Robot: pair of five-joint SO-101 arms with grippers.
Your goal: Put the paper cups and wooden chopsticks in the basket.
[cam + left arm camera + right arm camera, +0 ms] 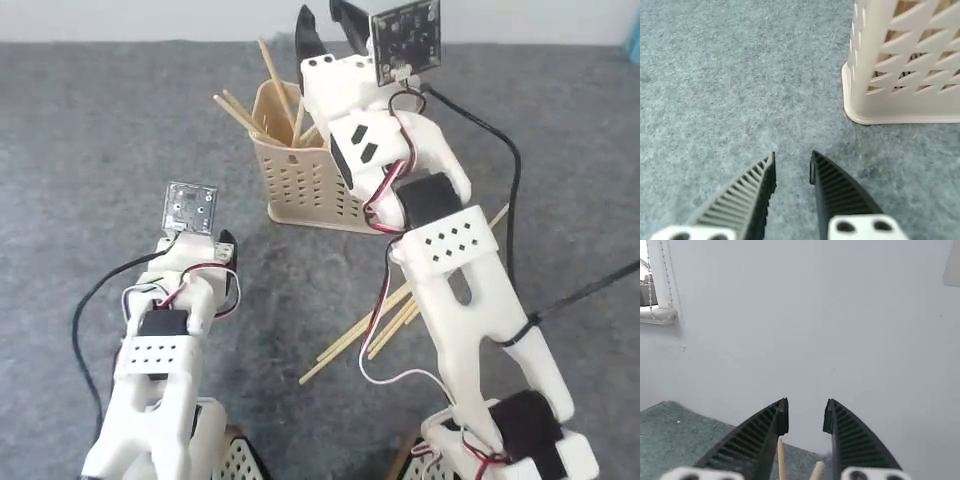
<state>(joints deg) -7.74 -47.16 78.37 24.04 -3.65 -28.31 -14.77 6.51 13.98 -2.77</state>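
Right gripper (806, 414) is hanging narrowly parted, empty, above the beige slotted plastic basket (300, 185) of pale wooden chopsticks (272, 75), probably clearing them; left gripper (792, 167) is sitting low beside it, likewise parted

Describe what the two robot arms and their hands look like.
Both the left arm and the right arm are white plastic shells with dotted vent holes, black motors, and thin red, white and black wires. Each wrist carries a small square camera board. The left hand and right hand have black, pointed fingers with ridged inner faces.
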